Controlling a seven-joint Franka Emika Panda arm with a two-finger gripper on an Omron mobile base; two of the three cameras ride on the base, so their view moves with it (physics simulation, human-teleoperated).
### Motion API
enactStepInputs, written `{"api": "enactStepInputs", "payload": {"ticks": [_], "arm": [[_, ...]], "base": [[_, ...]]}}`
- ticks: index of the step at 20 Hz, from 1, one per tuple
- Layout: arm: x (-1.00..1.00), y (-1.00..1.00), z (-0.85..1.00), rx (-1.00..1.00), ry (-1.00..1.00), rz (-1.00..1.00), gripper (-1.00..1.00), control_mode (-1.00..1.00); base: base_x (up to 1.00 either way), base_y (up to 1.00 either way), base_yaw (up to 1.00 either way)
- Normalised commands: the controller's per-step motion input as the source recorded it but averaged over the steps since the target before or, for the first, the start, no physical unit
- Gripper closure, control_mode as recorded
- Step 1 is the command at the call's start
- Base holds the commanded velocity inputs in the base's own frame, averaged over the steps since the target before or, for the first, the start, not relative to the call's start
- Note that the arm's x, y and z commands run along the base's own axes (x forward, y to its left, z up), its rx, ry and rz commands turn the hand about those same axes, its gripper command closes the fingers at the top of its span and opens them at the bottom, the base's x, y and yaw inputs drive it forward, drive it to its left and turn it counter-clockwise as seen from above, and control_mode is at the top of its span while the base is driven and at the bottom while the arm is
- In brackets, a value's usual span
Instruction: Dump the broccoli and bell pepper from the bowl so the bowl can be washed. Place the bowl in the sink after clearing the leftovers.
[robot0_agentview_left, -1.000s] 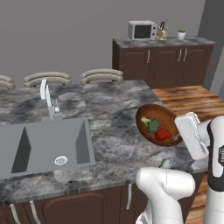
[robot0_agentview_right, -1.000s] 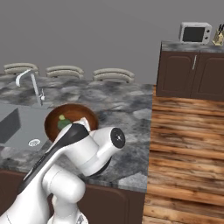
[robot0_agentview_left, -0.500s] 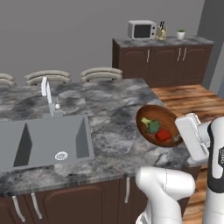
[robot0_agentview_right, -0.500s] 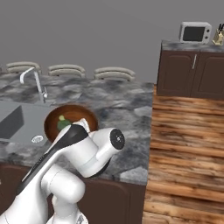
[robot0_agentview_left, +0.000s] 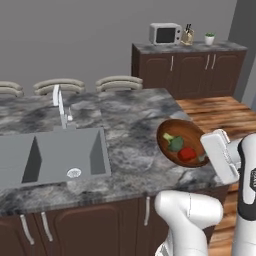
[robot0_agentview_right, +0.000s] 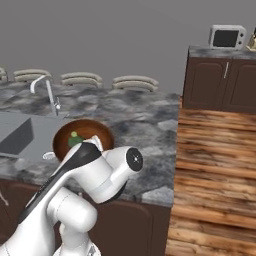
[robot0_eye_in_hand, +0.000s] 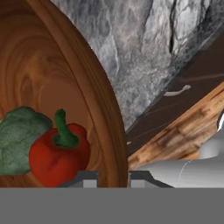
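The reddish-brown wooden bowl (robot0_agentview_left: 176, 131) hangs tilted just over the counter's right end, its inside facing the left base camera. In it lie the green broccoli (robot0_agentview_left: 175, 144) and the red bell pepper (robot0_agentview_left: 187, 153). My gripper (robot0_agentview_left: 204, 159) is shut on the bowl's right rim. In the hand view the gripper (robot0_eye_in_hand: 113, 177) straddles the bowl's rim (robot0_eye_in_hand: 101, 103), with the bell pepper (robot0_eye_in_hand: 59, 154) and broccoli (robot0_eye_in_hand: 16, 141) just inside. The right base view shows the bowl (robot0_agentview_right: 92, 129) and broccoli (robot0_agentview_right: 75, 140) behind my forearm. The grey sink (robot0_agentview_left: 50, 155) lies to the left.
A curved silver faucet (robot0_agentview_left: 59, 102) stands behind the sink (robot0_agentview_right: 17, 132). Bar stool backs (robot0_agentview_left: 117, 82) line the counter's far side. Wooden floor (robot0_agentview_right: 215, 170) lies to the right, before dark cabinets (robot0_agentview_left: 192, 70) carrying a microwave (robot0_agentview_left: 165, 34).
The whole scene has shifted slightly in both base views, so the base has moved a little. The bowl stays gripped and tilted, with both vegetables still inside.
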Motion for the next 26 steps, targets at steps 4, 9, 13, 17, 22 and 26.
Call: {"api": "enactStepInputs", "payload": {"ticks": [4, 9, 13, 17, 22, 26], "arm": [[0.0, 0.0, 0.0, 0.0, 0.0, 0.0, 1.0, 1.0], [0.0, 0.0, 0.0, 0.0, 0.0, 0.0, 1.0, 1.0], [0.0, 0.0, 0.0, 0.0, 0.0, 0.0, 1.0, 1.0], [0.0, 0.0, 0.0, 0.0, 0.0, 0.0, 1.0, 1.0], [0.0, 0.0, 0.0, 0.0, 0.0, 0.0, 1.0, 1.0], [0.0, 0.0, 0.0, 0.0, 0.0, 0.0, 1.0, 1.0]], "base": [[-0.01, 0.63, 0.03], [0.0, 0.69, 0.02], [0.02, 0.33, 0.0], [0.09, 0.12, 0.0], [0.13, 0.22, 0.0], [0.24, 0.21, 0.0]]}}
